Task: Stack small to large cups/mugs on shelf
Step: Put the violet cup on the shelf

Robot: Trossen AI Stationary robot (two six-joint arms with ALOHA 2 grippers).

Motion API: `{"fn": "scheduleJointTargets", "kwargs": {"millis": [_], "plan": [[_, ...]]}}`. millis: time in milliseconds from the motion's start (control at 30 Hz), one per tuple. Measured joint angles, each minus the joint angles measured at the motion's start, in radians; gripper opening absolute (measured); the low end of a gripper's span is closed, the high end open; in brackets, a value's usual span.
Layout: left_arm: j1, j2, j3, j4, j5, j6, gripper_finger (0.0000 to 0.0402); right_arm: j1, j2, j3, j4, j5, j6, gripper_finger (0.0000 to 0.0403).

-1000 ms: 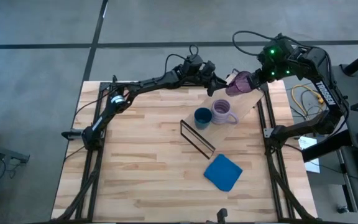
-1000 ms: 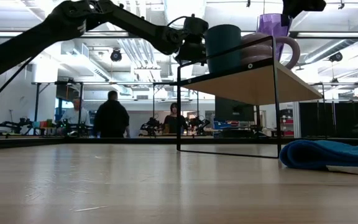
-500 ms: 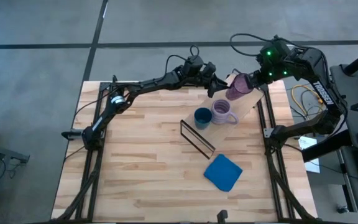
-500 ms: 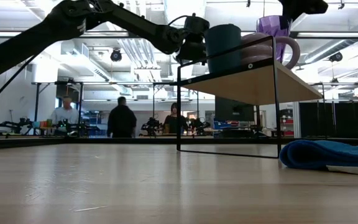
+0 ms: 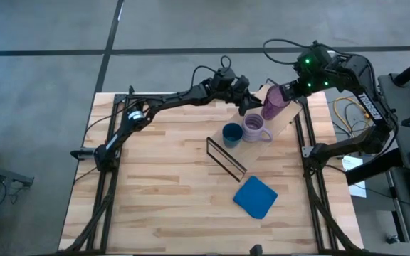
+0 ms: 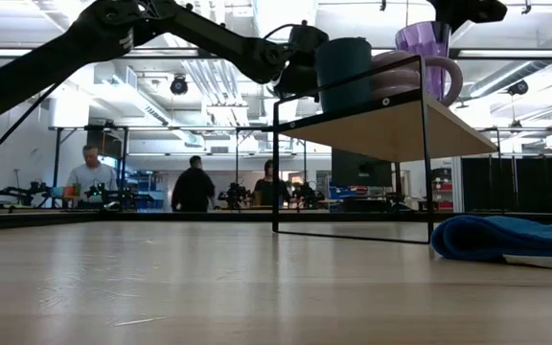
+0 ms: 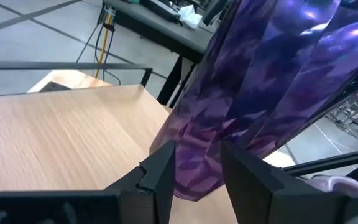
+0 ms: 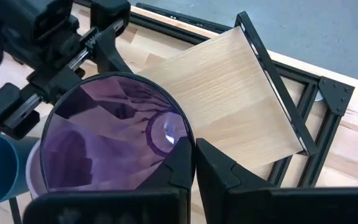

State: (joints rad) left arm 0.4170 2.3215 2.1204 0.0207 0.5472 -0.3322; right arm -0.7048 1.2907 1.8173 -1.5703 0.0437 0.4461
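The translucent purple tumbler [image 5: 272, 103] hangs tilted over the far end of the light-wood shelf [image 5: 287, 114]. My right gripper [image 5: 288, 90] is shut on its rim. My left gripper [image 5: 253, 107] is open, level beside the tumbler's lower part [image 7: 194, 180], which shows in the narrow gap between the fingers. I cannot tell whether they touch it. The small dark blue cup [image 5: 231, 134] and the lavender mug [image 5: 253, 128] stand side by side on the plank. In the low view the mug [image 6: 391, 72] hides the tumbler's base. My right gripper [image 8: 196, 149] holds the tumbler by its rim [image 8: 188, 134], one finger [image 8: 179, 168] inside the mouth and one outside. The fingers come from above, pointing down. The tumbler hangs tilted below them, and I cannot tell whether its base [image 7: 191, 194] rests on the plank.
A flat blue cloth [image 5: 255, 197] lies on the tabletop near the right, in front of the shelf. The shelf's black wire frame [image 5: 226, 158] stands at its near end. People move in the room beyond the table [image 6: 195, 187].
My left gripper has moved right and toward the near edge, closing in on the tumbler's lower part. My right gripper has turned slightly with the tumbler, whose base has swung toward the near edge, so that it hangs closer to the mug.
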Motion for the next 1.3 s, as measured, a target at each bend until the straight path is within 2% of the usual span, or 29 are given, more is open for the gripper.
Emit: {"fn": "scheduleJointTargets", "kwargs": {"millis": [300, 633, 1300], "plan": [[-0.001, 0.001, -0.001, -0.017, -0.006, 0.007, 0.0114, 0.000, 0.000, -0.064, 0.003, -0.001, 0.000, 0.0009], [0.000, 0.001, -0.052, -0.021, -0.025, 0.025, 0.0114, 0.000, 0.000, -0.066, 0.002, -0.001, 0.000, 0.0009], [0.017, 0.001, -0.053, 0.009, -0.042, 0.025, 0.0114, 0.000, 0.057, -0.068, 0.001, 0.019, -0.010, 0.0009]]}}
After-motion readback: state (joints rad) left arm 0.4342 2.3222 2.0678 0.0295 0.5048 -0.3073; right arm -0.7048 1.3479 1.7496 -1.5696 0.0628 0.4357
